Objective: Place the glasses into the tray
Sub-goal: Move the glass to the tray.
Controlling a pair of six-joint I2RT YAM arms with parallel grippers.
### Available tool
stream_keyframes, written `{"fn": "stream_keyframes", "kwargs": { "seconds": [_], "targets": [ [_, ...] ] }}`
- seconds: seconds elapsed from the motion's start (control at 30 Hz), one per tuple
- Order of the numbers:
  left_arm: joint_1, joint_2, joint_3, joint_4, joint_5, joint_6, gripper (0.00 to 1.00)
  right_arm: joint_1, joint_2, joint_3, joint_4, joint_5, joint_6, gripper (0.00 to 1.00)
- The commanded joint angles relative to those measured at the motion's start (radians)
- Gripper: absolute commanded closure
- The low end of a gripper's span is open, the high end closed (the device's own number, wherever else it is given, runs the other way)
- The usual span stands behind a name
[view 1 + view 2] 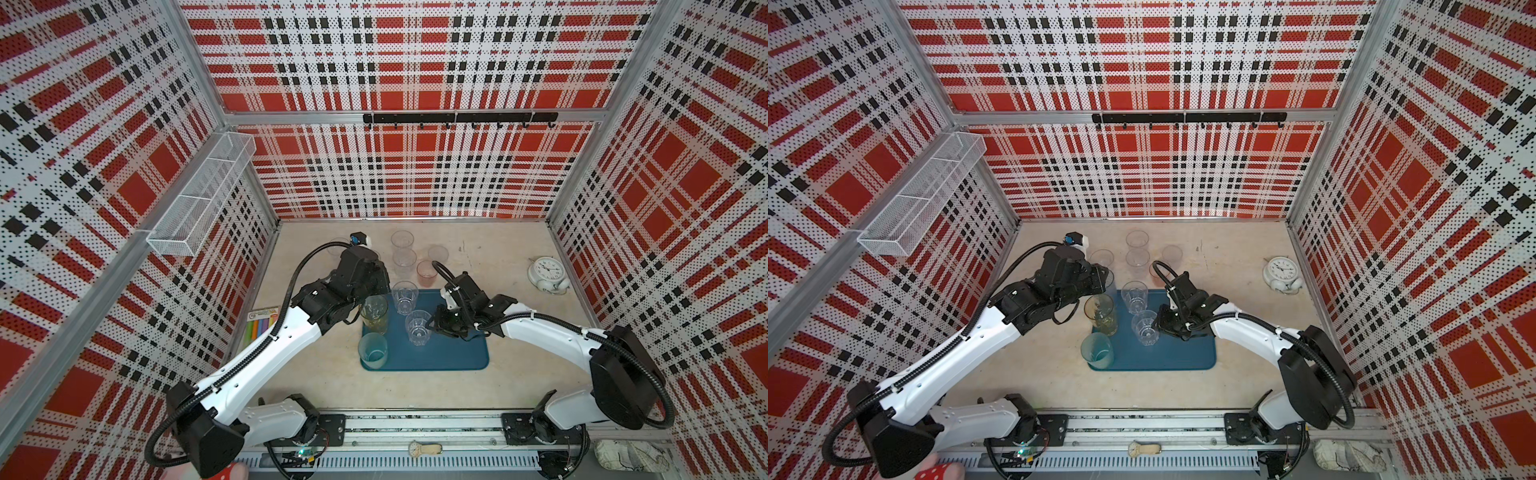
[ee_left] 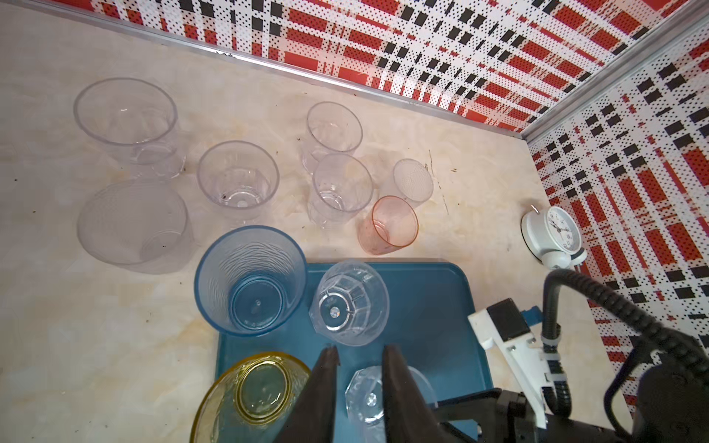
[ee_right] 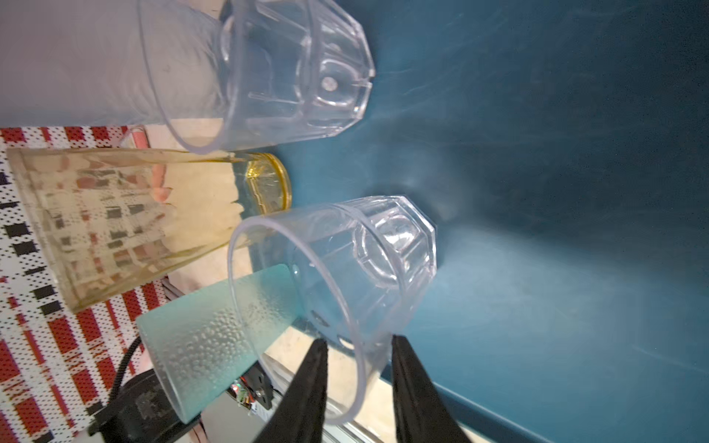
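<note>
Right jaws astride rim | clear faceted glass [image 3: 333,276], upright | teal tray [image 3: 556,191]

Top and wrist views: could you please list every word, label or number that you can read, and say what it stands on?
No text can be quoted here.
Numerals on the alarm clock: too small to read.
Printed label on the pack of coloured sticks: blurred.
Dial of the wristwatch on the front rail: too small.
The glasses and the tray: no markings seen.
</note>
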Motion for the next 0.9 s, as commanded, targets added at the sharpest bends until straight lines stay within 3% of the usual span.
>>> {"fn": "stream_keyframes", "kwargs": {
  "seconds": [0.0,0.23,0.6,0.77,0.87],
  "targets": [
    [0.014,-0.022,-0.018,0.030,-0.002,0.014,0.75,0.039,0.046,0.037,0.112,0.071,0.114,0.68],
    [0.035,-0.047,-0.041,0.036,0.003,0.017,0.74,0.082,0.102,0.072,0.190,0.180,0.180,0.69],
    [0.085,-0.081,-0.083,0.049,0.006,0.028,0.74,0.097,0.086,0.117,0.134,0.305,0.138,0.69],
    [0.161,-0.114,-0.120,0.056,0.009,0.045,0.74,0.103,0.006,0.108,0.040,0.289,0.078,0.62],
    [0.249,-0.135,-0.159,0.077,-0.005,0.045,0.68,0.125,-0.057,0.059,0.064,0.275,0.096,0.58]
  ]
}}
